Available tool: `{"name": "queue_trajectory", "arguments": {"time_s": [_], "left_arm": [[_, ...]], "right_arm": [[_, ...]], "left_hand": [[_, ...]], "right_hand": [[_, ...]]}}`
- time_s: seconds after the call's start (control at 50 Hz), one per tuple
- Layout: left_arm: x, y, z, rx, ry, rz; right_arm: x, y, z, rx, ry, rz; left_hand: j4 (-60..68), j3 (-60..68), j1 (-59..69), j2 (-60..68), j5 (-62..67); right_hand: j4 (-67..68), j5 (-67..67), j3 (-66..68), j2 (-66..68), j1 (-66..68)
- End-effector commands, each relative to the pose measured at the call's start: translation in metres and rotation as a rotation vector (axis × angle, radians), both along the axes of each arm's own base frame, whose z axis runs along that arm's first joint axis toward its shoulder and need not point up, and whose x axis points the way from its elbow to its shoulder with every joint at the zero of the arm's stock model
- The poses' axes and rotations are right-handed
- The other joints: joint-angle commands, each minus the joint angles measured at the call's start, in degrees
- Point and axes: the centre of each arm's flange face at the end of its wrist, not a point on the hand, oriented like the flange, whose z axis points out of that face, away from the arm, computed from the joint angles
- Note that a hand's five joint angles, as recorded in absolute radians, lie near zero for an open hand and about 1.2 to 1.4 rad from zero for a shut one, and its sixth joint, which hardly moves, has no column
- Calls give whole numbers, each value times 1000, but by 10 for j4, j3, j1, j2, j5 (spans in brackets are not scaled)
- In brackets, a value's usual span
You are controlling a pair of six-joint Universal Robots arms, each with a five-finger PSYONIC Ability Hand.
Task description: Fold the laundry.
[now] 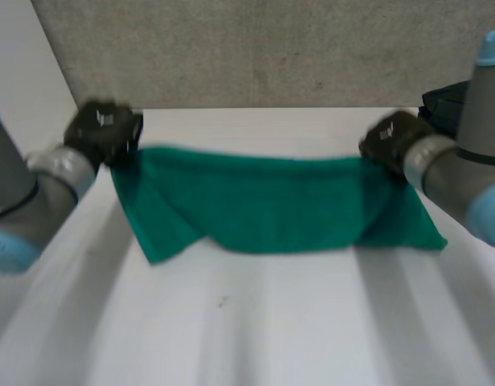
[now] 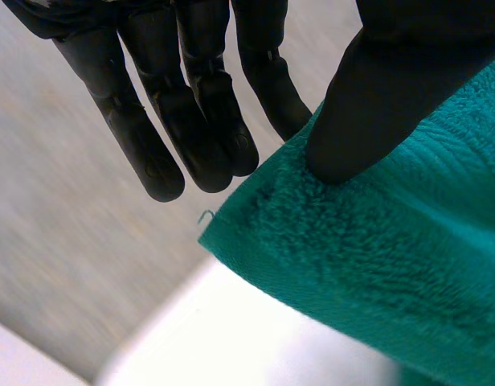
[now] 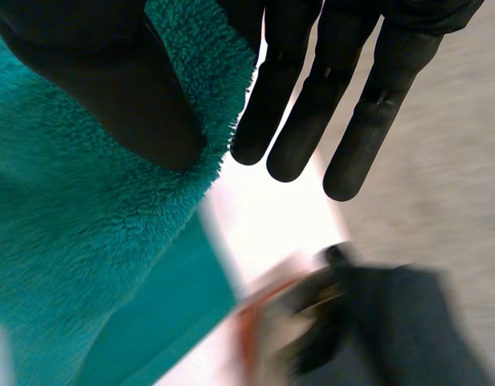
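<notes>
A green towel (image 1: 272,201) stretches across the far part of the white table (image 1: 255,330), its far edge lifted and its near part draped down on the tabletop. My left hand (image 1: 103,129) holds the far left corner. In the left wrist view the thumb (image 2: 368,104) presses the towel (image 2: 376,265) against a finger behind it, while the other fingers (image 2: 191,121) stay straight beside the corner. My right hand (image 1: 392,138) holds the far right corner. There the thumb (image 3: 111,88) pinches the towel (image 3: 79,241), with straight fingers (image 3: 312,104) past its edge.
A grey wall (image 1: 272,48) rises behind the table's far edge. A dark object (image 1: 444,104) sits at the far right beside my right arm; the right wrist view shows the dark object (image 3: 392,330) beyond the fingertips.
</notes>
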Motion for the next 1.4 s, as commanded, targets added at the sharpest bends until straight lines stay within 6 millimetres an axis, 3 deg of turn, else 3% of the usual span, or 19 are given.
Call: {"name": "queue_trajectory", "arguments": {"time_s": [0.02,0.06,0.1,0.16,0.22,0.3,0.38,0.4,0.52,0.56,0.62,0.64,0.66,0.72,0.86,0.98,1.08,1.24,1.4], "left_arm": [[-14,-48,103,-443,219,30],[-9,-52,126,-548,321,39],[-7,-54,135,-594,386,42],[-1,-54,143,-636,490,51],[5,-52,133,-589,504,74],[7,-44,99,-458,459,87],[7,-27,57,-311,405,82],[7,-23,48,-281,392,75],[9,14,-18,-57,294,31],[10,25,-29,-15,263,25],[13,43,-47,42,184,15],[13,46,-50,49,167,14],[14,51,-54,52,132,9],[16,56,-51,31,95,10],[17,63,-30,-29,105,9],[18,71,-26,-37,106,3],[18,72,-28,-30,106,1],[19,72,-30,-25,104,6],[19,71,-30,-26,104,6]], "right_arm": [[26,-52,85,-544,-412,-41],[24,-53,106,-665,-515,-33],[22,-47,130,-808,-619,-11],[20,-39,136,-880,-650,6],[20,-36,129,-859,-643,12],[20,-34,95,-743,-588,-2],[16,-25,39,-501,-479,-31],[14,-18,18,-409,-438,-40],[1,18,-58,-62,-289,-73],[-1,36,-86,49,-239,-73],[5,57,-111,136,-196,-46],[6,60,-114,147,-192,-42],[6,61,-115,149,-189,-39],[7,58,-111,136,-197,-38],[11,44,-61,18,-183,26],[6,32,-40,43,-39,161],[11,17,-58,99,60,290],[7,-15,-94,119,103,283],[3,-26,-124,171,107,277]], "left_hand": [[112,116,143,113,142],[112,116,143,113,142],[112,116,143,113,142],[112,116,143,113,142],[112,116,143,113,142],[112,116,143,113,142],[112,116,143,113,142],[112,116,143,113,142],[112,116,143,113,142],[112,116,143,113,142],[112,116,143,113,142],[112,116,143,113,142],[112,116,143,113,142],[112,116,143,113,142],[112,116,143,113,142],[112,116,143,113,142],[112,116,143,113,142],[112,116,143,113,142],[112,116,143,113,142]], "right_hand": [[113,134,118,124,155],[113,134,118,124,155],[113,134,118,124,155],[113,134,118,124,155],[113,134,118,124,155],[113,134,118,124,155],[113,134,118,124,155],[113,134,118,124,155],[113,134,118,124,155],[113,134,118,124,155],[113,134,118,124,155],[77,98,82,87,119],[-168,-147,-163,-158,-126],[-587,-566,-582,-576,-545],[-587,-566,-582,-576,-545],[-587,-566,-582,-576,-545],[-545,-523,-540,-534,-503],[-445,-424,-440,-434,-403],[-428,-407,-423,-418,-386]]}}
